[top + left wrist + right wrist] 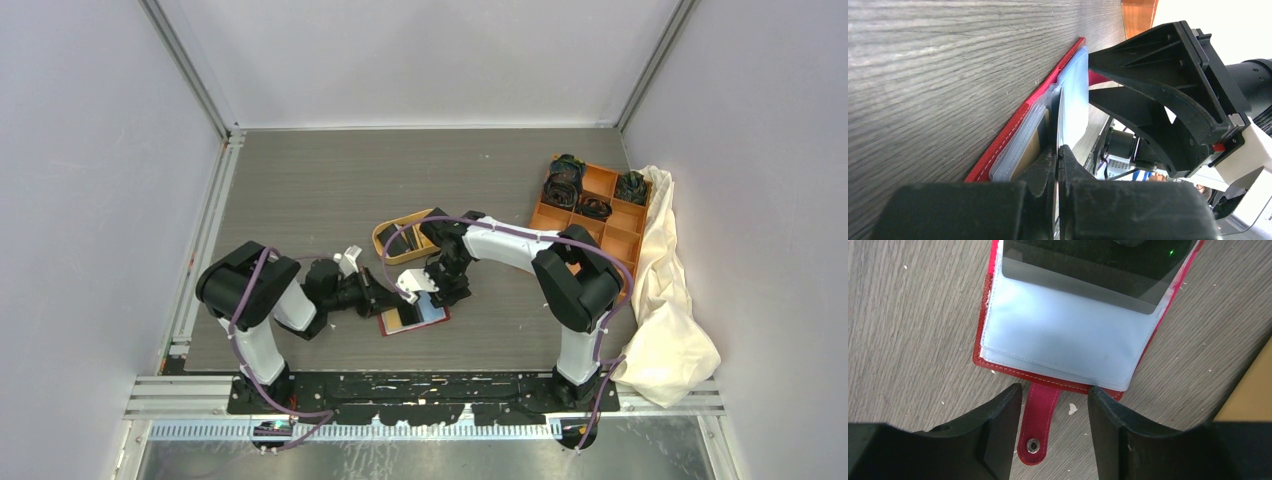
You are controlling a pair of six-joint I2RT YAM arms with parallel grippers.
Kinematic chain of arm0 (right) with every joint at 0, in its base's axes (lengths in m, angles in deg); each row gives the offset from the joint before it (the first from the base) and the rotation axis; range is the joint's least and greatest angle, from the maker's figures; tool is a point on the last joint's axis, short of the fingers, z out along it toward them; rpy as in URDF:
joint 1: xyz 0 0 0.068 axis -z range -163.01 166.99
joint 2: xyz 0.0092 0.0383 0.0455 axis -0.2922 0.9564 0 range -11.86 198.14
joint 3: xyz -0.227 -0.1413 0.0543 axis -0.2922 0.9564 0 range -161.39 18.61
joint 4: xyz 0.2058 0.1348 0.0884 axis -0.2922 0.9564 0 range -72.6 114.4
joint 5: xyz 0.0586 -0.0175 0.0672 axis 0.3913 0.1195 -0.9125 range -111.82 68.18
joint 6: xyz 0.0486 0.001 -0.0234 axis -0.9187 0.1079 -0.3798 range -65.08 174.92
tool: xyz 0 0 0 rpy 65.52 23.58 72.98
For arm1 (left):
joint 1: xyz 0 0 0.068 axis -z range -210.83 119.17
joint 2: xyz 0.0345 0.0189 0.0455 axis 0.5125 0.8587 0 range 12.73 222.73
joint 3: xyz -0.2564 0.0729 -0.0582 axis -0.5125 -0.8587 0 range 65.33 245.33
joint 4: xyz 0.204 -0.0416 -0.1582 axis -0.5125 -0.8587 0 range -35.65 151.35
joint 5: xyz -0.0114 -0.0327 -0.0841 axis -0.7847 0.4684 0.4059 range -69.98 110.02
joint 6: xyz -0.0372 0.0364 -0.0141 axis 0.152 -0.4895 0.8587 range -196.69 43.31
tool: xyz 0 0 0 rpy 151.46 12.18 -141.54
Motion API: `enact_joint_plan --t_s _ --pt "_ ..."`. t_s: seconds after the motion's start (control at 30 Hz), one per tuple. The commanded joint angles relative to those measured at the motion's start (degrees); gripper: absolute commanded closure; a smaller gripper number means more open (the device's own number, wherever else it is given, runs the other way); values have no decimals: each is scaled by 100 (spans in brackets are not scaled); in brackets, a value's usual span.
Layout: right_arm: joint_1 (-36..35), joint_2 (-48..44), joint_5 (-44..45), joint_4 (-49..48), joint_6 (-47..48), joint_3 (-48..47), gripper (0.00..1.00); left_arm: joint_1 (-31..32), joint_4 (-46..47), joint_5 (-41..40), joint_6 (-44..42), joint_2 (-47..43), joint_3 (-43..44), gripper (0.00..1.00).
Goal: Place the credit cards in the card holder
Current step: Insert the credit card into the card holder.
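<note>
A: Seeing the left tool point(1058, 152) pinched shut on a dark credit card point(1083, 275), right at the clear sleeve point(1063, 335) of the red card holder point(1013, 372) lying open on the surface point(908, 315). Can't tell whether in the pocket or just on top

B: Same here. Worth noting the right tool point(1055, 391) too: half open, straddling the clasp tab point(1040, 415), gripping nothing. With no firm hold there, could shove the holder sideways, or buckle the card against the sleeve lip

From above, the left gripper point(388, 300) and right gripper point(432, 298) cover part of the red folding wallet point(415, 322) toward the table's near edge, and the dark flat card point(1083, 270) in its clear pocket runs off the right wrist view's top edge, its face unreadable.
</note>
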Motion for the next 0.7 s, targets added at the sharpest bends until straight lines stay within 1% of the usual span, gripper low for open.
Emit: enact_joint_plan --t_s 0.0,0.2,0.3,0.4,0.5,0.67 --pt "-138 167 -260 212 -34 -9 44 89 -199 -81 -41 90 80 100" --pt "-164 172 -273 203 -72 -9 44 86 -216 -153 -11 199 232 100" --pt "-163 151 -254 162 -250 -61 43 84 -216 -147 5 235 293 100" --pt "-161 50 -131 145 -526 -145 38 87 -228 -151 -15 249 283 100" --pt "-133 -159 -23 94 -716 -171 31 84 -251 -159 -55 299 270 98" --pt "-76 -469 144 148 -781 -180 22 88 -194 -147 -49 389 270 96"
